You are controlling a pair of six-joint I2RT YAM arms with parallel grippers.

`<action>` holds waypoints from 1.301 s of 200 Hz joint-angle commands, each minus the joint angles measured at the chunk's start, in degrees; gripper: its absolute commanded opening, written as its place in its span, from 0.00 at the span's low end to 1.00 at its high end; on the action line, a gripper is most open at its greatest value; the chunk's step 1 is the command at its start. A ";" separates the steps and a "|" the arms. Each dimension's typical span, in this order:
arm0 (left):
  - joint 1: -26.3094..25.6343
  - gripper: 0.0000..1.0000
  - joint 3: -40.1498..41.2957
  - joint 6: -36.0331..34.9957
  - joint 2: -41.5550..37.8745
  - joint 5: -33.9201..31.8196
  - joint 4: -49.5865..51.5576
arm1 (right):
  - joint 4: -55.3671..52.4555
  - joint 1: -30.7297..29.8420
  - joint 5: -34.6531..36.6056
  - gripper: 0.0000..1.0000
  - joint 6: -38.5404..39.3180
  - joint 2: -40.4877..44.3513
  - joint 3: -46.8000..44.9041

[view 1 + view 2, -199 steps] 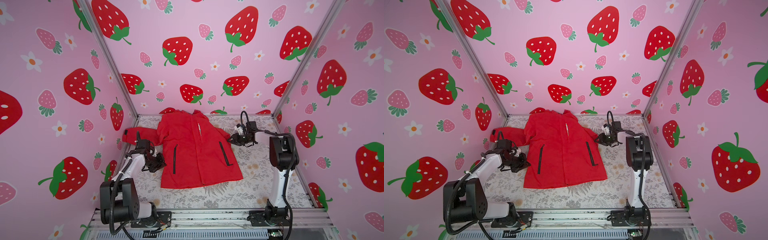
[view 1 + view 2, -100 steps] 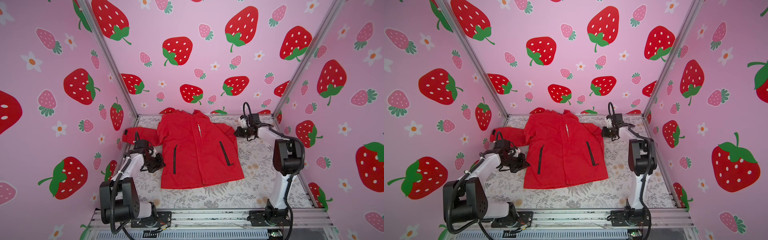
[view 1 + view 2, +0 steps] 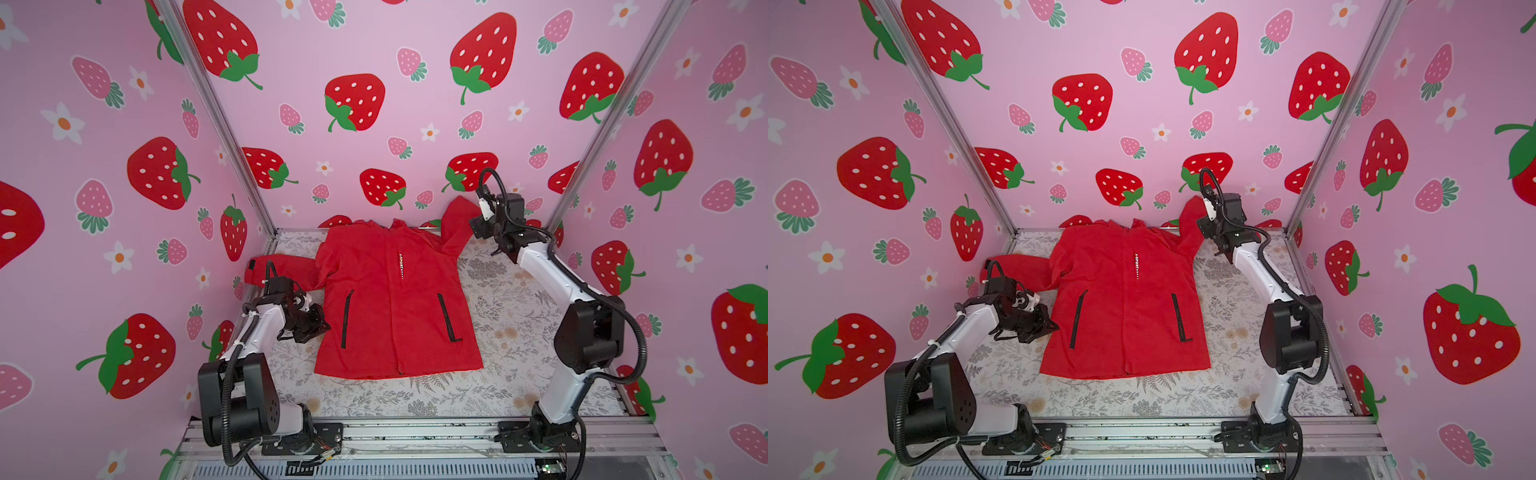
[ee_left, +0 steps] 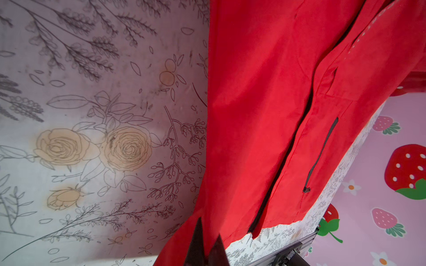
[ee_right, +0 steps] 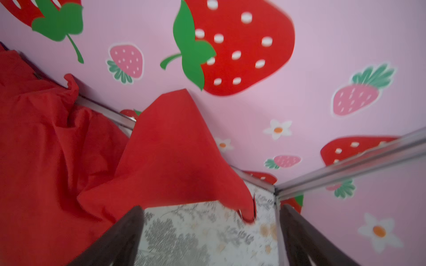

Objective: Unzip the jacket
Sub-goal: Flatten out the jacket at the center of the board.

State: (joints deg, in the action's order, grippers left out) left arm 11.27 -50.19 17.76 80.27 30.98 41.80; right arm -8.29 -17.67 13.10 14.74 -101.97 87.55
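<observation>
Counting 1 jacket (image 3: pixel 395 316) | left gripper (image 3: pixel 325 328) pinching its edge | right gripper (image 5: pixel 211 211) spread, empty

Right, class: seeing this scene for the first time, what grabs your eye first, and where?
The bright red jacket lies spread flat on the floral table, against pink strawberry-print walls. One sleeve stands up at the back wall beside the open right gripper. The left gripper is shut on the jacket's side edge.
</observation>
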 commanded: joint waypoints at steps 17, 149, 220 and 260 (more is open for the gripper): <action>0.37 0.00 0.60 -0.62 0.98 1.27 0.89 | -10.07 3.70 -12.58 0.93 -20.01 14.43 -18.27; -0.73 0.00 2.49 2.56 0.84 0.59 -2.16 | -16.24 7.92 -51.61 0.53 -25.25 2.89 -30.31; -2.32 0.00 3.23 3.69 -0.01 -0.30 -2.58 | -12.38 7.78 -55.12 0.22 -26.08 -1.87 -31.32; -6.69 0.00 7.66 9.34 -1.50 5.57 -8.01 | -11.76 12.73 -46.50 0.00 -30.23 4.46 -34.08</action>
State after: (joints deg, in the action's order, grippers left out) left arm 7.62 -44.77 23.55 80.20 32.93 35.68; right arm -20.58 -8.97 -37.95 -12.67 -102.06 55.13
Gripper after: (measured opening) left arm 0.047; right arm 0.055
